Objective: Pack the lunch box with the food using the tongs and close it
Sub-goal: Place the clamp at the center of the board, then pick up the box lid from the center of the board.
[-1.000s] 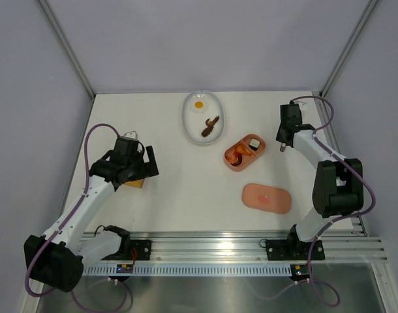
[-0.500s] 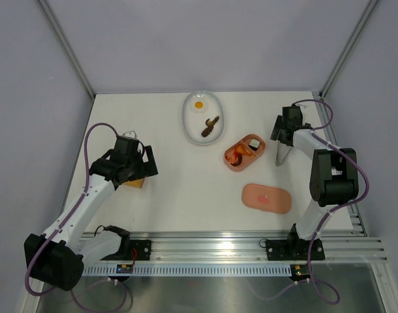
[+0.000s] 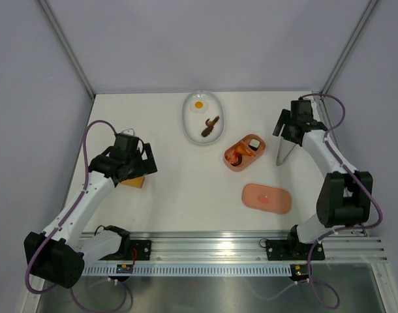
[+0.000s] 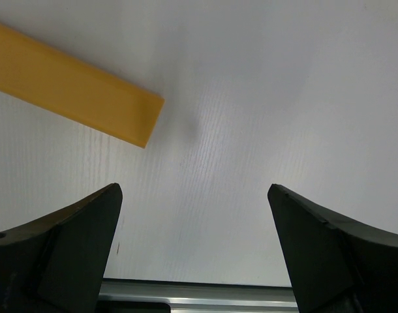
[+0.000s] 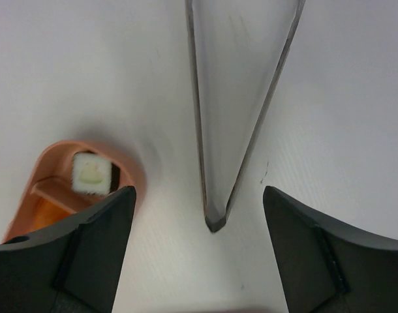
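Observation:
The silver tongs point(image 3: 282, 152) lie flat on the table just right of the pink lunch box point(image 3: 233, 166), free of both grippers. My right gripper point(image 3: 286, 133) hovers over them, open; in the right wrist view the tongs' point(image 5: 213, 218) joined end lies between its spread fingers point(image 5: 88, 248). The box holds an orange piece point(image 3: 237, 156) and a black-and-white piece point(image 5: 91, 173). Its pink lid point(image 3: 267, 198) lies nearer the arms. A fried egg point(image 3: 199, 104) and a brown piece point(image 3: 210, 126) sit in the white dish point(image 3: 188, 124). My left gripper point(image 4: 194, 188) is open and holds nothing.
A yellow-orange block point(image 4: 68, 85) lies on the table at the left, partly under the left gripper point(image 3: 145, 162). The metal rail point(image 3: 218, 248) runs along the near edge. Grey walls close the table at the back and on both sides.
The right gripper has opened and let go of the tongs, which now lie on the table. It has drawn back slightly to the far right. The left arm has barely shifted.

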{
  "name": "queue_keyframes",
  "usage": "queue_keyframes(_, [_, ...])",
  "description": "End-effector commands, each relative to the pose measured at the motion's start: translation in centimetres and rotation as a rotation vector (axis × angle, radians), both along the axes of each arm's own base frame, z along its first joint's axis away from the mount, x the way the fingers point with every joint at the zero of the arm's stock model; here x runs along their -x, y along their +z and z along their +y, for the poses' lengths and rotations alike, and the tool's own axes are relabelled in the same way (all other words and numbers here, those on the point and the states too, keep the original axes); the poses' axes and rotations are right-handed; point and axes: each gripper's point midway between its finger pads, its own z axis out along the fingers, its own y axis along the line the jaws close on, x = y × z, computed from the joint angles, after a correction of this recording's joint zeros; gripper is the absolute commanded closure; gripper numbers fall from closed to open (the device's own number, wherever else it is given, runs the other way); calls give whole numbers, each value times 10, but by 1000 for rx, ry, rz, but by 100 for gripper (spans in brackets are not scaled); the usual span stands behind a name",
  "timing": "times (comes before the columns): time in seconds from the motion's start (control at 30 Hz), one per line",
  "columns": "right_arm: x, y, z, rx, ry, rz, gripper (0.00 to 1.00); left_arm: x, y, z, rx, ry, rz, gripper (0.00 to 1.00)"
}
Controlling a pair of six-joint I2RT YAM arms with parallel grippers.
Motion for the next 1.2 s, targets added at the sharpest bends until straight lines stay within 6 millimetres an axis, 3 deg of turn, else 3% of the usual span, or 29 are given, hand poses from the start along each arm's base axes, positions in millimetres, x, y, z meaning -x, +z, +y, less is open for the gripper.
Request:
queue_keyframes(0.0, [39,56,24,-143,35,-61,16,-13,19,-1,5,15,-64,1])
queue_keyframes(0.03, [58,49,31,-165,43,-16,17,-14,19,-3,12,11,-63,1])
queue_keyframes(0.07, [71,61,36,-192,43,-38,18,-15,20,-5,17,8,-66,1])
queue_keyframes(0.13, [102,51,50,-216,57,37,22,-19,18,-8,23,-1,-60,1])
queue_keyframes(0.17, [114,57,56,-238,51,30,22,-20,18,-9,22,-2,-58,1])
queue_keyframes(0.23, [142,44,69,-233,59,108,23,-24,17,-14,26,-15,-55,1])
queue_keyframes(0.4, [189,28,94,-264,32,200,24,-30,16,-24,33,-44,-55,1])
queue_keyframes(0.47, [206,10,103,-258,25,268,24,-32,15,-27,34,-52,-52,1])
queue_keyframes(0.57, [220,-13,109,-210,25,343,24,-33,14,-31,31,-65,-49,1])
queue_keyframes(0.87, [220,-62,115,-117,67,447,33,-34,11,-33,21,-81,-39,1])
queue_keyframes(1.17, [215,-84,117,-80,104,488,43,-32,6,-33,19,-79,-29,1])
